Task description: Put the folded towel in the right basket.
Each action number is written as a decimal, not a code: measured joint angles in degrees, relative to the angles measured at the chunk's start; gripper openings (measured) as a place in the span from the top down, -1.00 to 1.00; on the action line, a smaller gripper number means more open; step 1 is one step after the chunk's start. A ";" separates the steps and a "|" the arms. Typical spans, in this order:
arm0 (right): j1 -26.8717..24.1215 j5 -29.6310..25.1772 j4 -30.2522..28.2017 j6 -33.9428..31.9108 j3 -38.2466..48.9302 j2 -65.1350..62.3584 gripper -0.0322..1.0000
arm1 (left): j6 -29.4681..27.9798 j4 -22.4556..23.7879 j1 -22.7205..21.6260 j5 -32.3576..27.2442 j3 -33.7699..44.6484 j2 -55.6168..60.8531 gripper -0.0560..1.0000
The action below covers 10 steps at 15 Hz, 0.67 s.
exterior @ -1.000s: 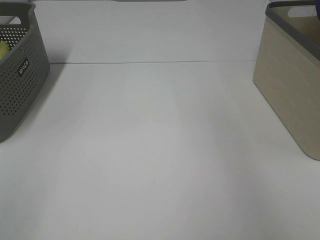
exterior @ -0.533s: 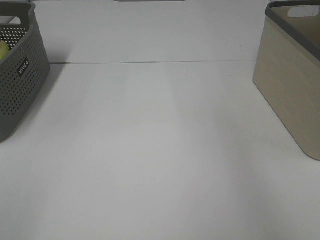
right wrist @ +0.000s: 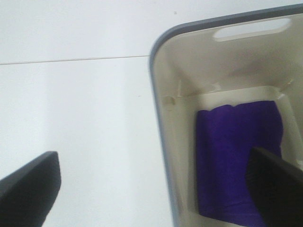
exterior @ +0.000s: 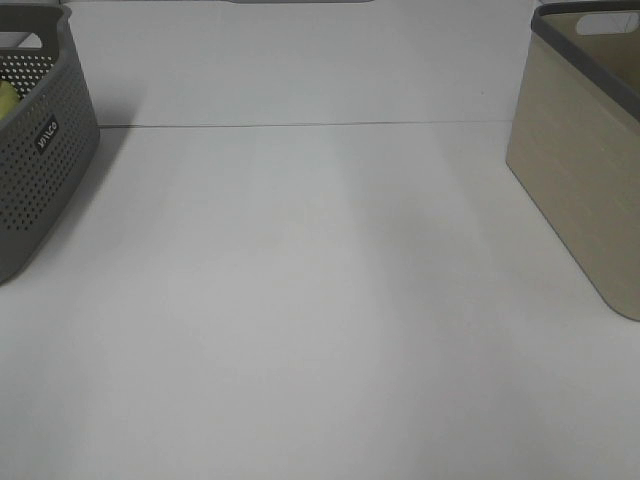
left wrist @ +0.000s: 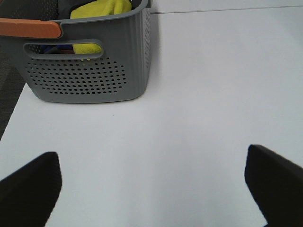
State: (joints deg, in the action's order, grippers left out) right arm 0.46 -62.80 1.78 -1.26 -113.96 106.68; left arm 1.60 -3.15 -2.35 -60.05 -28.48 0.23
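The folded towel [right wrist: 236, 156] is purple and lies flat on the floor of the right basket [right wrist: 184, 71], a beige bin with a grey rim. The basket also shows at the right edge of the exterior view [exterior: 580, 150], where the towel is hidden by its wall. My right gripper [right wrist: 154, 161] is open and empty above the basket's near wall, its fingers spread wide. My left gripper [left wrist: 151, 165] is open and empty above the white table, near the left basket. Neither gripper shows in the exterior view.
A grey perforated basket [exterior: 40, 170] stands at the table's left edge. In the left wrist view [left wrist: 85, 75] it holds a yellow cloth [left wrist: 102, 7] and has an orange handle [left wrist: 31, 28]. A thin seam [exterior: 300, 125] crosses the table.
A small purple patch at the exterior view's right edge, above the right basket, has gone from sight. The baskets have not moved.
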 joint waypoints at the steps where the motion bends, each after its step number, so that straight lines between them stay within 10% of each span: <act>1: 2.06 -0.86 -0.80 -1.20 0.00 -0.23 -0.93 | 0.00 0.00 0.00 0.00 0.00 0.00 -0.98; 6: 5.16 -6.25 -1.78 -4.13 2.41 -9.22 -0.93 | 0.00 0.00 0.00 0.00 0.00 0.00 -0.98; 10: 5.16 -5.16 -1.78 -3.95 21.66 -32.43 -0.93 | 0.00 0.00 0.00 0.00 0.00 0.00 -0.98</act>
State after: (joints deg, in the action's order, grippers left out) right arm 5.61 -67.95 0.00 -5.21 -92.30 74.26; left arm 1.60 -3.15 -2.35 -60.05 -28.48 0.23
